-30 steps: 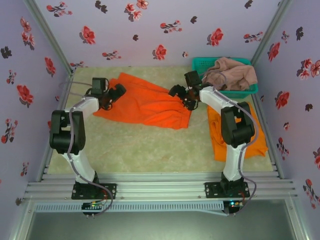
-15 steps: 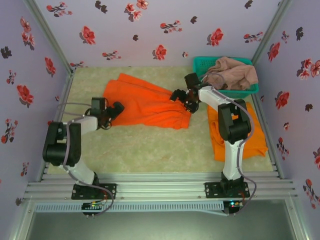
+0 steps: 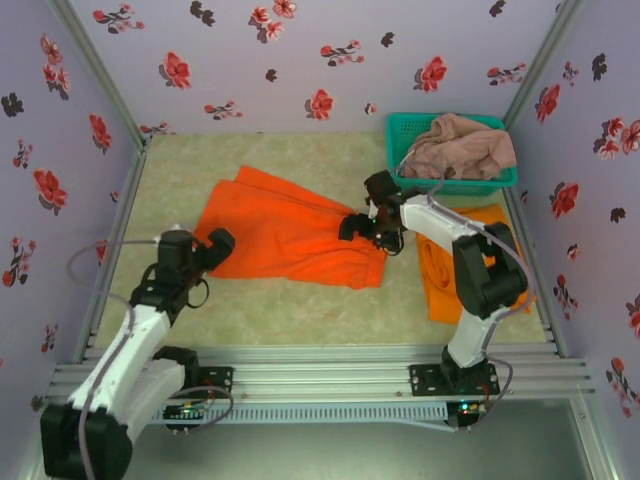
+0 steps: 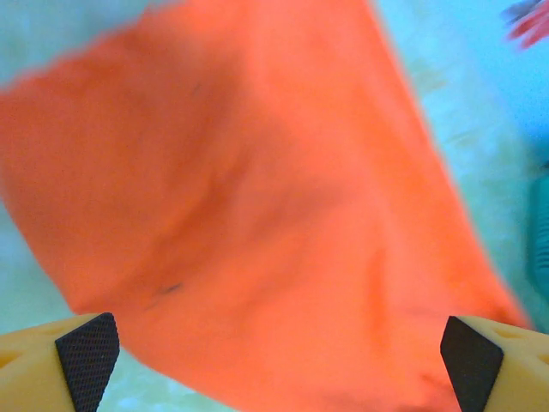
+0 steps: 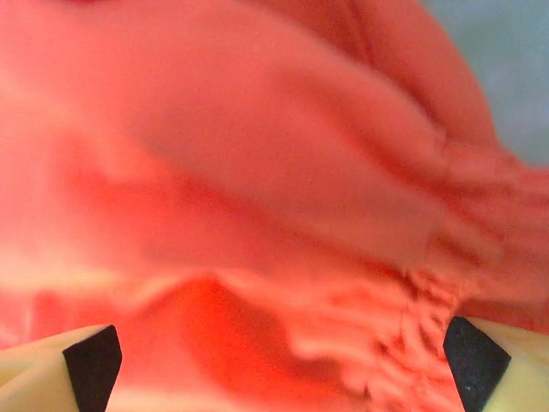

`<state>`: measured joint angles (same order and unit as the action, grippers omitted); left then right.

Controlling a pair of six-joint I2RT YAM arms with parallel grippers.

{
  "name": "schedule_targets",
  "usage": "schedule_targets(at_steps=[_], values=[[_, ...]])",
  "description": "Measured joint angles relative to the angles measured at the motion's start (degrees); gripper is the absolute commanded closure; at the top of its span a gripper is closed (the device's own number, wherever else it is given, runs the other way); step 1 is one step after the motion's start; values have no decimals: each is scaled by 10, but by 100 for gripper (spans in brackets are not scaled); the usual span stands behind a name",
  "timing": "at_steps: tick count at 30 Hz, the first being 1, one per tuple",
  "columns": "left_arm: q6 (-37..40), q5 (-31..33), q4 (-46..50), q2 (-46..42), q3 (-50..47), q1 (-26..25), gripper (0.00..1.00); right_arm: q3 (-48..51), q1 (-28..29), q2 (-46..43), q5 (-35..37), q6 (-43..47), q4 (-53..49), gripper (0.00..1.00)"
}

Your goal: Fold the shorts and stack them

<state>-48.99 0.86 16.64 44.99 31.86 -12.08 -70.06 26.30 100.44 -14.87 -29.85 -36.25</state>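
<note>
Blurred orange shorts (image 5: 257,172), edges cropped

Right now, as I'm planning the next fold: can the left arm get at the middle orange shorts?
Probably yes: the open left gripper sits at the left edge of the middle orange shorts, nothing between them.

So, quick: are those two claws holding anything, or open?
Left gripper: jaws open, holding nothing, beside the spread orange shorts.
Right gripper: jaws open, holding nothing, over those shorts.
</note>
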Motion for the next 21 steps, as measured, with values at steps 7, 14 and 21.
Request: schedule_targets(at_steps=[7,14,21], values=[[127,-37,36,111,205,95,1,30,11,-156,53,47,-5,1],[245,-144,72,456,426,138,9,37,11,-172,104,76,-16,1],[332,-196,147,684,619,153,18,65,11,-172,122,85,-22,1]])
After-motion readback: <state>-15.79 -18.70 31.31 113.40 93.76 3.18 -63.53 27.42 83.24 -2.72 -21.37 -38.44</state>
